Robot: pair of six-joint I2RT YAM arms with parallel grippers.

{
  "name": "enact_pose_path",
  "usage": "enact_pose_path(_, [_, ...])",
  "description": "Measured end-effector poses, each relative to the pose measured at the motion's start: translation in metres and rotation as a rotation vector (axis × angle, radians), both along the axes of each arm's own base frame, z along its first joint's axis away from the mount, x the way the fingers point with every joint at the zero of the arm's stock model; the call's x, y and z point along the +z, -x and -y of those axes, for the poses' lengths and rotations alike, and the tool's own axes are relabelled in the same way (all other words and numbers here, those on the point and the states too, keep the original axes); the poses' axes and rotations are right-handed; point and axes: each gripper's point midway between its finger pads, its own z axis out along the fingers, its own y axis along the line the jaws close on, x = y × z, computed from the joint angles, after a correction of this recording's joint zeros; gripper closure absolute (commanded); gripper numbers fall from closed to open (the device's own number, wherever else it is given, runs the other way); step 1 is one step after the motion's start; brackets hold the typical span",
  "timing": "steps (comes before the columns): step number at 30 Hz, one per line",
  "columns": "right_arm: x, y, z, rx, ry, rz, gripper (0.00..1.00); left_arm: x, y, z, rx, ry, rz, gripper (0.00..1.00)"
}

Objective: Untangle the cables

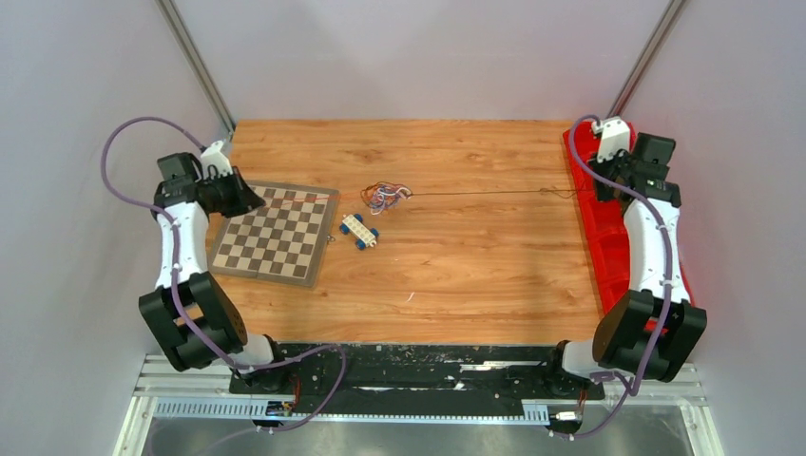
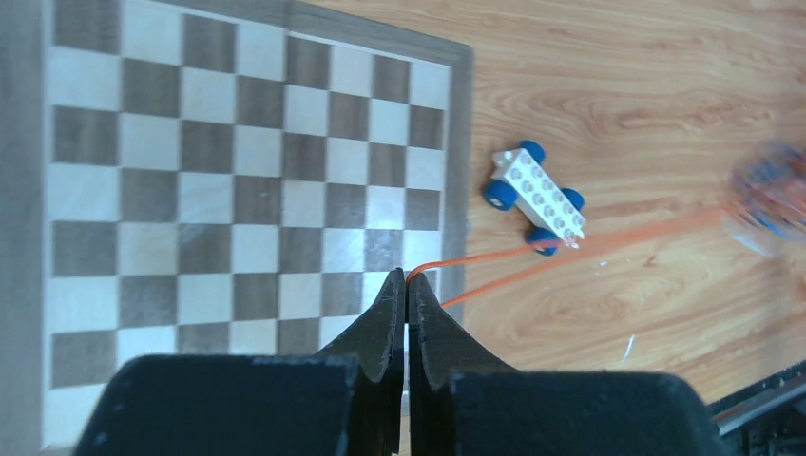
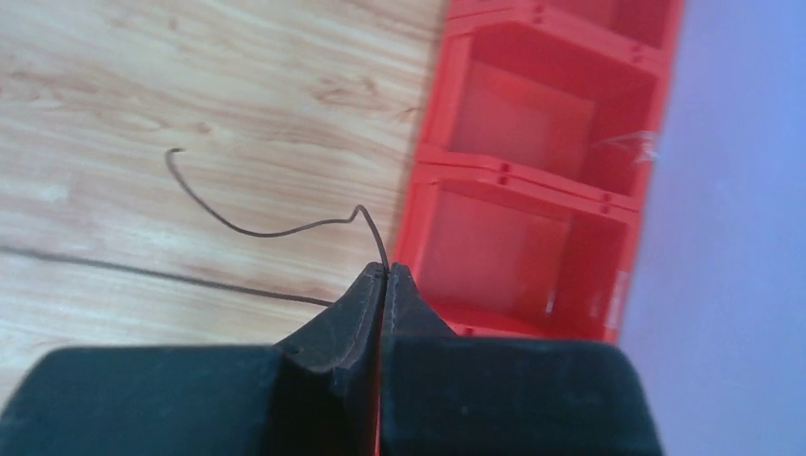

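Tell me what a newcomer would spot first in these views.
The small multicoloured knot of cables mid-table, with a dark strand stretched straight to the right arm's shut jaws by the red bins, and an orange-red strand running to the left arm's shut jaws over the chessboard. Next, the white toy car with blue wheels beside the knot.

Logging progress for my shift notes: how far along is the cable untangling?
Done: a dark wire runs taut out of the knot. In hand: the right tool pinches that wire, the left tool an orange wire. Left: the knot sits bunched mid-table, not yet undone.
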Motion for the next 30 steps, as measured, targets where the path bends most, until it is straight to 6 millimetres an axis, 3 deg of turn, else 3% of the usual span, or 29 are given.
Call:
enact_pose_path(4, [0.031, -0.003, 0.027, -0.05, 0.01, 0.071, 1.0, -0.007, 0.001, -0.037, 0.079, -0.014, -0.023, 1.0])
enact_pose_path(8, [0.051, -0.007, 0.035, -0.055, 0.004, 0.109, 1.0, -0.026, 0.007, -0.055, 0.113, -0.005, -0.084, 1.0])
enact_pose_path(13, [0.061, -0.014, 0.044, -0.056, -0.008, 0.124, 1.0, -0.043, 0.009, -0.068, 0.127, -0.022, -0.126, 1.0])
enact_pose_path(20, [0.07, -0.016, 0.089, -0.147, -0.004, 0.138, 1.0, -0.074, 0.017, -0.104, 0.204, -0.043, -0.209, 1.0])
enact_pose_path(23, [0.067, -0.011, 0.101, -0.174, -0.011, 0.127, 1.0, -0.079, 0.02, -0.11, 0.209, -0.062, -0.222, 1.0])
enact_pose_path(26, [0.065, -0.01, 0.098, -0.157, -0.035, 0.125, 1.0, -0.079, 0.02, -0.109, 0.192, -0.064, -0.214, 1.0])
enact_pose_path(28, [0.068, -0.011, 0.092, -0.13, -0.048, 0.134, 1.0, -0.076, 0.019, -0.102, 0.162, -0.041, -0.198, 1.0])
enact_pose_path(30, [0.07, -0.013, 0.074, -0.074, -0.075, 0.141, 1.0, -0.068, 0.017, -0.081, 0.097, 0.007, -0.173, 1.0])
